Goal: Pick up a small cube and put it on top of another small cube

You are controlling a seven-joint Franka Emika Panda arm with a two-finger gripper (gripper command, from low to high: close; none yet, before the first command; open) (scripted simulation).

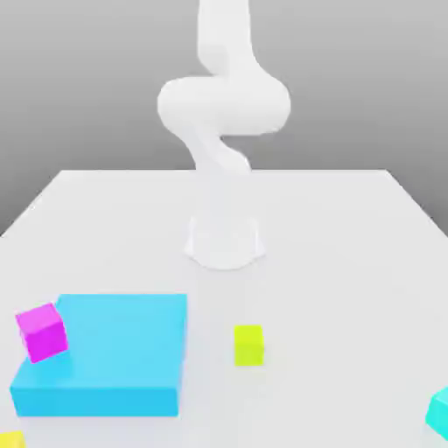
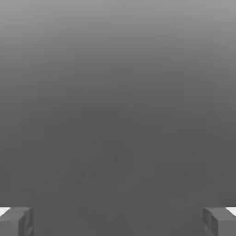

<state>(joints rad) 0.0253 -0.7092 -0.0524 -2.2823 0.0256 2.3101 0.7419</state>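
Observation:
The small cube (image 1: 10, 439), golden-yellow, lies on the white table at the near corner on the exterior view's left, cut off by the picture's edge. Another small cube (image 1: 248, 345), lime yellow-green, sits on the table in front of the arm's base (image 1: 224, 245), apart from the slab. The white arm rises from the base and leaves the picture at the top. In the hand view my gripper (image 2: 118, 221) is open: its two grey fingertips (image 2: 16, 221) stand far apart with nothing between them, against a plain grey background.
A flat blue slab (image 1: 105, 354) lies on the exterior view's left, with a magenta cube (image 1: 41, 332) on its left edge. A cyan cube (image 1: 440, 411) sits at the near right edge. The white table (image 1: 350, 262) stretches around the base.

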